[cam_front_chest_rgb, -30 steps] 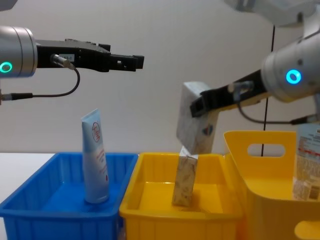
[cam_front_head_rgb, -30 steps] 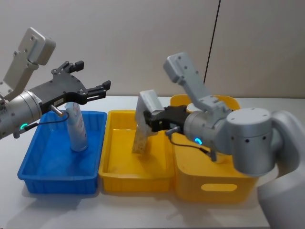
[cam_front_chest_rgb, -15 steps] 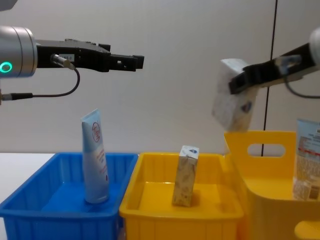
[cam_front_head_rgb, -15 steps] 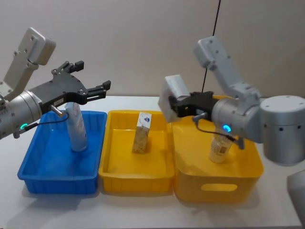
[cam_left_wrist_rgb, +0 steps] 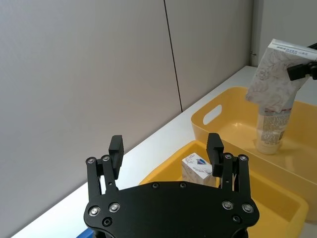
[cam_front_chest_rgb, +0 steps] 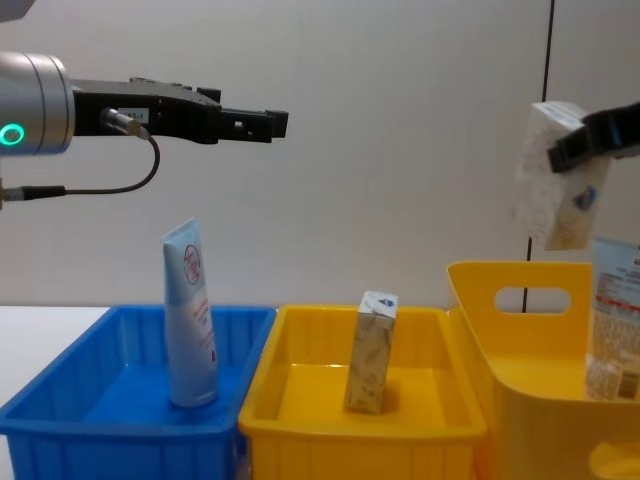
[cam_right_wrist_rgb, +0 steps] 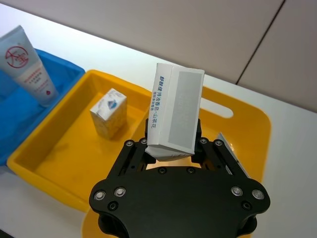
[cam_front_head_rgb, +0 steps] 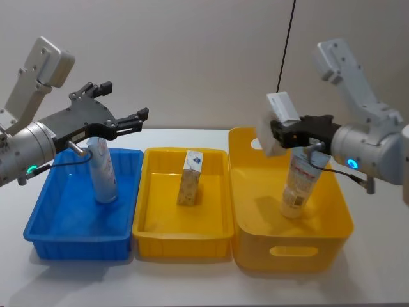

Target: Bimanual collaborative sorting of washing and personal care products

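Nearest, three bins side by side on the white bench [cam_front_head_rgb: 192, 281]: blue bin [cam_front_head_rgb: 77, 230] on the robot's left, shallow yellow tray [cam_front_head_rgb: 182, 236] in the middle, deep yellow handled tub [cam_front_head_rgb: 291, 249] on the right. All moulded glossy plastic, rounded rims. In the blue bin a squeeze tube [cam_front_head_rgb: 102, 171] stands cap-down, pale and smooth, red logo on its face, flat crimped end upward. In the tray a small carton [cam_front_head_rgb: 190, 178] stands upright alone: mottled beige sides, white top with a blue mark, crisp card edges. The change: a second carton [cam_front_head_rgb: 276, 125], which a second ago hung tilted directly over the tray carton in the right tool [cam_front_head_rgb: 281, 131], has been carried rightward and now hangs above the tub's left part, clear of its rim. The right tool is clamped on it, seen plainly from the right wrist. Judgement: it is being routed to the tub rather than the tray, release not yet made. Inside the tub another tube [cam_front_head_rgb: 299, 185] stands upright, printed label, close beneath the carried carton. Farther up, the left tool [cam_front_head_rgb: 124, 118] hovers above the blue bin, fingers [cam_left_wrist_rgb: 214, 148] spread wide, holding nothing, unmoved over the same second. Plain grey wall behind.
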Controlling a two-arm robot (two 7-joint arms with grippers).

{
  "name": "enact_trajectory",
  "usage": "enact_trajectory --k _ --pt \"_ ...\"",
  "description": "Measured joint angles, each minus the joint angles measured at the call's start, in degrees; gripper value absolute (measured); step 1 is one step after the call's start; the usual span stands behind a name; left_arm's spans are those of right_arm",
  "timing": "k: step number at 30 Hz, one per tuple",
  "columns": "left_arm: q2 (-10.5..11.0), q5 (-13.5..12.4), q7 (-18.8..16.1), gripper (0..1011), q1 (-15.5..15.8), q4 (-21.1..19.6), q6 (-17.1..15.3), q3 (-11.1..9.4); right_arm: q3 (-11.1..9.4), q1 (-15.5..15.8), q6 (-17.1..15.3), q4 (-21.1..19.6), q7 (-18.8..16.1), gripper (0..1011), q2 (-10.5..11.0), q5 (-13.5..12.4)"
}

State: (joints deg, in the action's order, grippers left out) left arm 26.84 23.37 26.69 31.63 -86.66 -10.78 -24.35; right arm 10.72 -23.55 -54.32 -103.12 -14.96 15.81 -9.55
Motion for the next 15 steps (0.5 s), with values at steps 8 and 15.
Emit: enact_trajectory --k 8,15 --pt "0.0 0.0 0.0 1001 0.0 0.0 0.0 0.0 -1.99 0.5 -2.88 -0.27 -1.15 329 1.24 -0.65" --pt "0.0 0.0 0.0 1001 0.0 0.0 0.0 0.0 -2.61 0.95 -5.42 0.12 -2.95 329 2.27 -1.52"
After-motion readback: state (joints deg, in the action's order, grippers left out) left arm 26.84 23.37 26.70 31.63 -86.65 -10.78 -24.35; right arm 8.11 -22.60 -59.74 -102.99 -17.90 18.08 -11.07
